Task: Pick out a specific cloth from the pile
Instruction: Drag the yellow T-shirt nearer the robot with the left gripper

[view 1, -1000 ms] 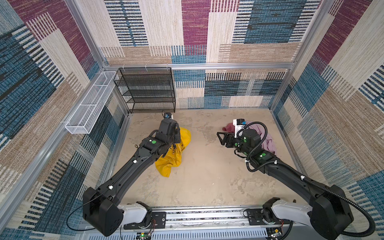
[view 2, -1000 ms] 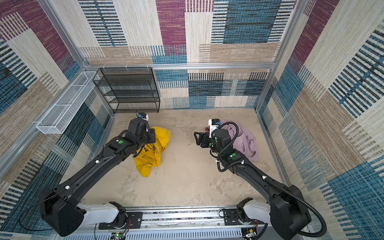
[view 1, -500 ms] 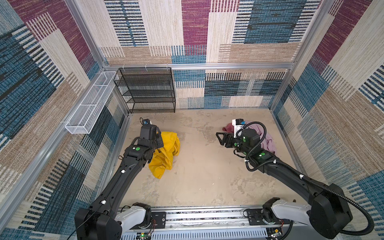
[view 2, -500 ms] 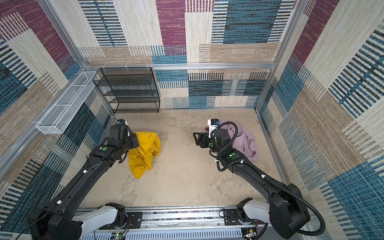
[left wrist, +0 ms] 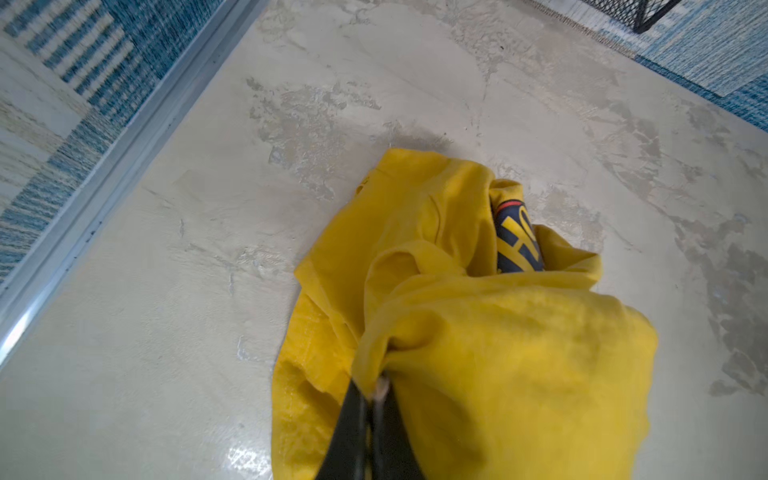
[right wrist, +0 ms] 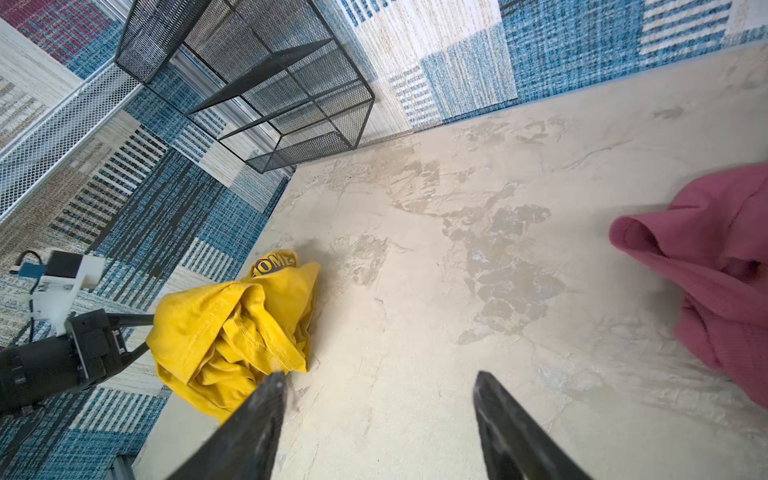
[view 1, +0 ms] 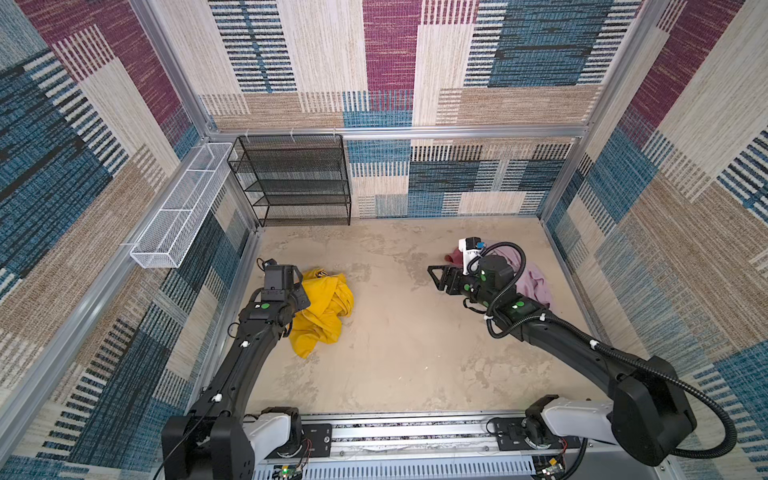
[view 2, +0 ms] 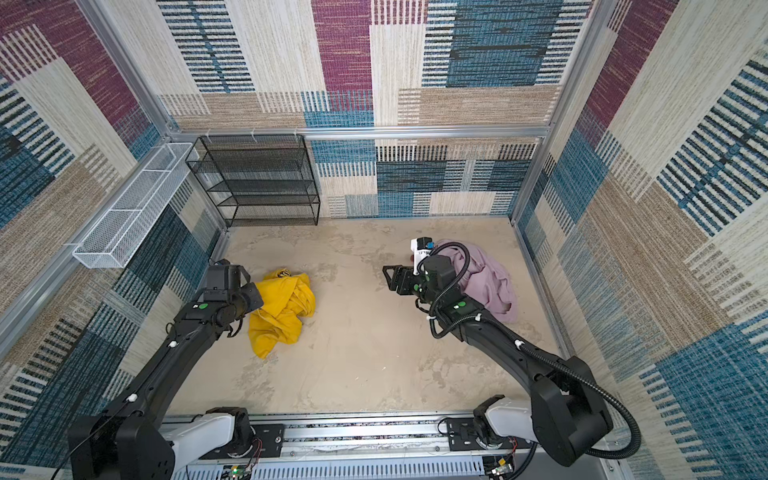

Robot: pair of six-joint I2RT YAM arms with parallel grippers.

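Pinching a fold of the mustard-yellow cloth (left wrist: 498,353), the left gripper (left wrist: 376,388) holds it bunched on the left side of the beige floor (view 1: 407,345), well apart from the pink-and-rose pile (view 2: 492,282), beside which the right gripper (right wrist: 379,376) hangs open and empty.

Crumpled mustard cloth (view 1: 328,309) (dark print)

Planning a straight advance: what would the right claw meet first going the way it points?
Probably the floor: the open right claw frames only bare floor in its wrist view, and the yellow cloth lies off to one side of that line. The claw's tilt is unclear, so this is a guess.
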